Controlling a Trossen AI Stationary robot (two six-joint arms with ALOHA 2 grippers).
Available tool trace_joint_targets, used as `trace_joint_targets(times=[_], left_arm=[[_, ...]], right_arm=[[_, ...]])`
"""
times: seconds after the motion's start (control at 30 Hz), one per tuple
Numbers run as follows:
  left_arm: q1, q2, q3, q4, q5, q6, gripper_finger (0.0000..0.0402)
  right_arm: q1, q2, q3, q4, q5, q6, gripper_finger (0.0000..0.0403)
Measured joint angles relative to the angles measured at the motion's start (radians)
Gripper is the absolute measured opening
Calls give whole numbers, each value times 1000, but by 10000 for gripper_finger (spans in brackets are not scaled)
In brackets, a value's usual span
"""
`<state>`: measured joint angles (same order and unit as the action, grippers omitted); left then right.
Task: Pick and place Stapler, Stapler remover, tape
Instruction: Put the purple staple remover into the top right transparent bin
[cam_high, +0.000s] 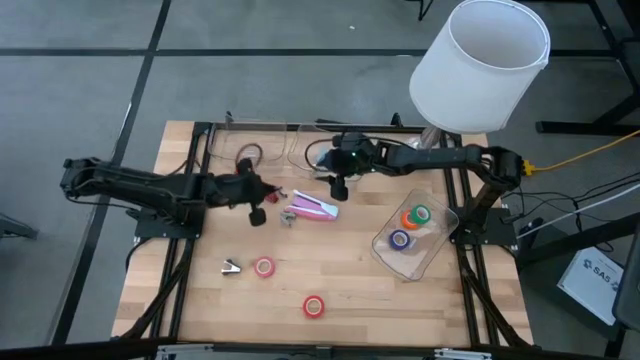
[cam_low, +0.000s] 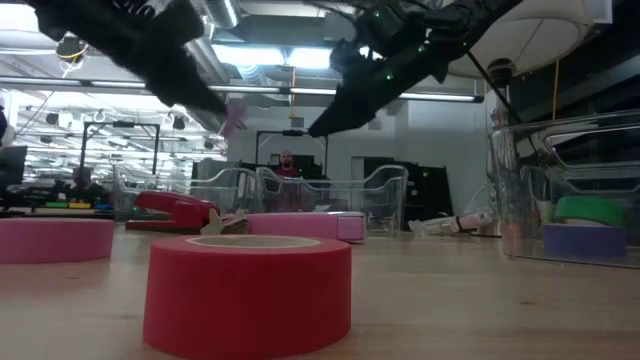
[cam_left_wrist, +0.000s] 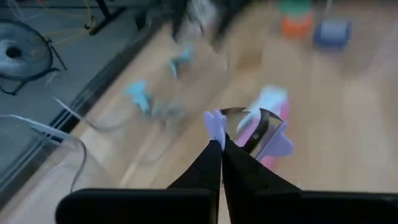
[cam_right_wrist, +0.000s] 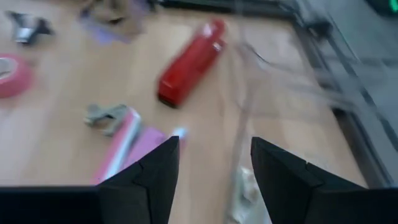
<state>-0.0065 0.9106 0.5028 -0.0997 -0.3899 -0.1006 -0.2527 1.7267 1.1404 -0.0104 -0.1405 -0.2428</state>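
Table (cam_high: 330, 280) of pale wood fills the lower middle of the high view. The pink stapler (cam_high: 311, 209) lies near its middle and serves as the landmark. The left gripper (cam_high: 268, 192) hangs just left of the stapler, fingers pressed together, pinching a small lilac stapler remover (cam_high: 276, 194). A red stapler (cam_high: 257, 214) lies just below that gripper. The right gripper (cam_high: 339, 186) hovers just above and right of the pink stapler, fingers spread, holding nothing. A clear bin (cam_high: 412, 236) well to the stapler's right contains green, orange and blue tape rolls (cam_high: 408, 226). A pink tape roll (cam_high: 264, 267) and a red tape roll (cam_high: 314, 306) lie toward the near edge, with a silvery claw piece (cam_high: 232, 266) beside the pink roll.

In the low view, the red roll (cam_low: 248, 292) sits closest, the pink roll (cam_low: 55, 240) to its left, the pink stapler (cam_low: 305, 225) behind.

In the left wrist view, the closed fingertips (cam_left_wrist: 219, 155) grip the lilac remover (cam_left_wrist: 216, 127) above the pink stapler (cam_left_wrist: 268, 124).

In the right wrist view, the parted fingers (cam_right_wrist: 155, 171) frame bare wood beside the pink stapler (cam_right_wrist: 124, 152); the red stapler (cam_right_wrist: 191, 62) lies beyond.
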Motion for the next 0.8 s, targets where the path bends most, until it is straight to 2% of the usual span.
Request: trace_joint_targets(times=[0.17, 0.33, 0.6, 0.8], left_arm=[[57, -33, 1, 124, 95, -44, 3], [110, -35, 1, 249, 172, -55, 3], [156, -32, 1, 434, 229, -73, 3], [178, -32, 1, 567, 232, -27, 3]], right_arm=[[31, 0, 0, 46, -73, -77, 200], [40, 0, 0, 111, -147, -75, 200], [42, 0, 0, 259, -155, -6, 200], [42, 0, 0, 397, -274, 67, 200]])
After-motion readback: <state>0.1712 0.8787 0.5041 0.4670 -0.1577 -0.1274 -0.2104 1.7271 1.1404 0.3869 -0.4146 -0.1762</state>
